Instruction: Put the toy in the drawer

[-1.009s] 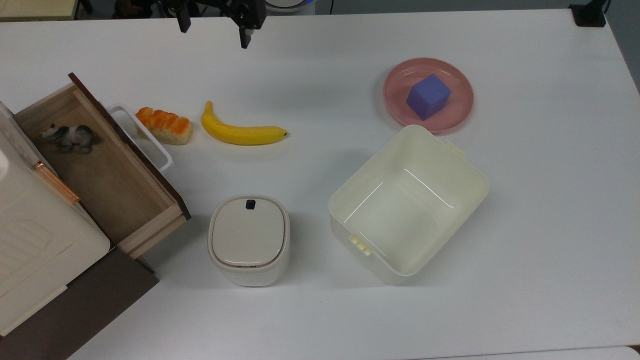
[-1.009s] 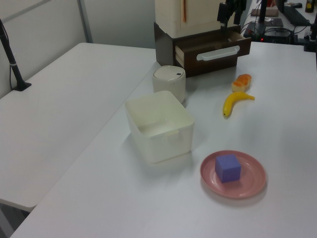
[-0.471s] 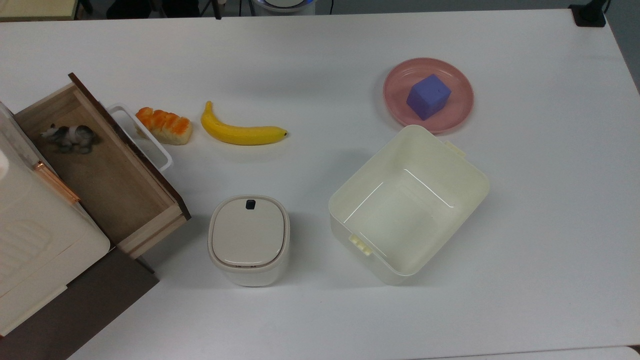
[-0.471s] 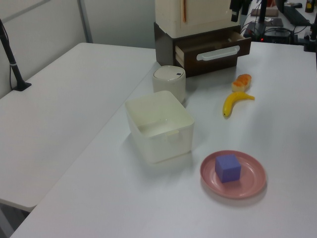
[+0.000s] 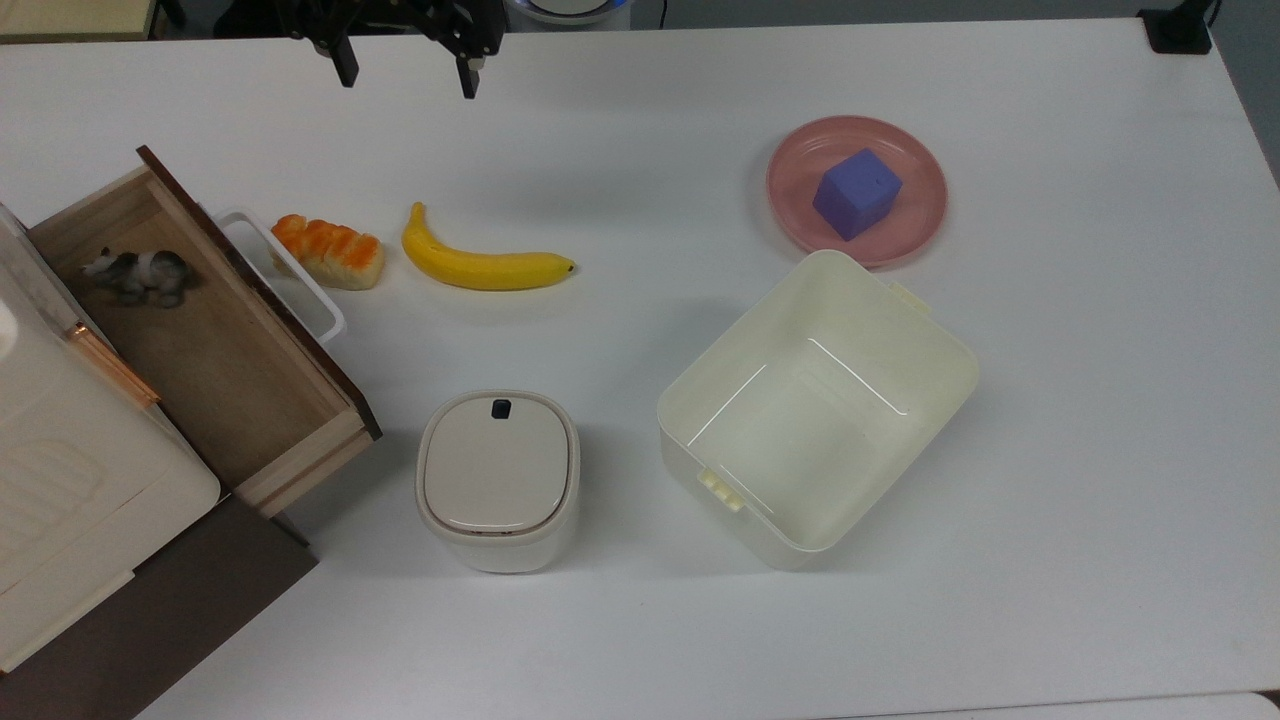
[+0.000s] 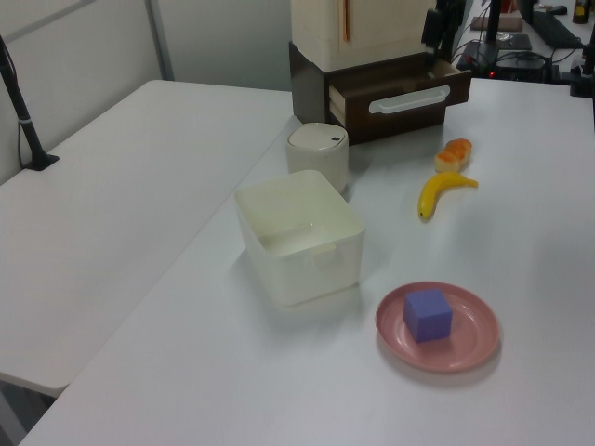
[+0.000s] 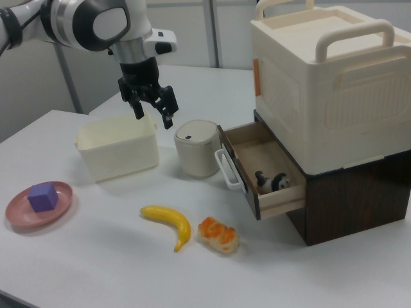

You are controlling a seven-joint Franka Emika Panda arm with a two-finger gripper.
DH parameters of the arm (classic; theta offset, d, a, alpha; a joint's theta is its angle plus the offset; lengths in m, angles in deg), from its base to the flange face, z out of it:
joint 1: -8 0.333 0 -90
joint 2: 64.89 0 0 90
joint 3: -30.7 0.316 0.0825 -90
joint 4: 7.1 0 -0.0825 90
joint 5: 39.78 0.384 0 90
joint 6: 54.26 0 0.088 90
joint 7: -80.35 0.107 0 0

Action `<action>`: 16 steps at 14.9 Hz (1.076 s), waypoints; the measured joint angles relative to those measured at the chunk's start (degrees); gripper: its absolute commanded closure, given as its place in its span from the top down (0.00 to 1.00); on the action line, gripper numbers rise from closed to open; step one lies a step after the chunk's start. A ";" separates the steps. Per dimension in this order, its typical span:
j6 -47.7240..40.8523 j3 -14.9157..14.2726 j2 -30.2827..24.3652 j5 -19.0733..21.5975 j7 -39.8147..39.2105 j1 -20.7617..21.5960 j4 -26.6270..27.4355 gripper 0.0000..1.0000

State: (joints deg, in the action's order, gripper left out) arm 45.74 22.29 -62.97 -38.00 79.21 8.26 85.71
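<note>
No text, label, brand, number or sign can be read anywhere in these views.

Sitting pulled open near the table's [image 6: 139, 186] far edge: the drawer [image 6: 402, 95], white handle facing out, under a cream box [image 6: 358, 28]. Hanging high and off to the side of the drawer: a dark gripper [image 6: 435, 26]. Standing before it: a lidded white bin [image 6: 317, 151] and an open cream tub [image 6: 297, 235]. Lying toward the right edge: a bread roll [image 6: 454, 154] and banana [image 6: 441, 191]. Resting nearest: a purple cube [image 6: 428, 314] on a pink plate [image 6: 469, 344].
</note>
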 measured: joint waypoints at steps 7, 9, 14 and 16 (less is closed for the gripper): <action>-8.04 0.12 -1.36 0.00 -1.12 -1.07 -2.39 1.00; -8.12 0.20 -1.44 0.00 -5.15 -1.07 -2.79 1.00; -7.42 0.24 -1.35 1.21 -6.17 -1.15 -3.35 1.00; -6.85 0.30 -1.06 2.57 -2.42 -1.13 -3.11 1.00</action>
State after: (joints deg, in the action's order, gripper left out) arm 38.89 22.59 -64.03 -35.43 76.79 7.13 82.60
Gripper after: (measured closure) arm 0.000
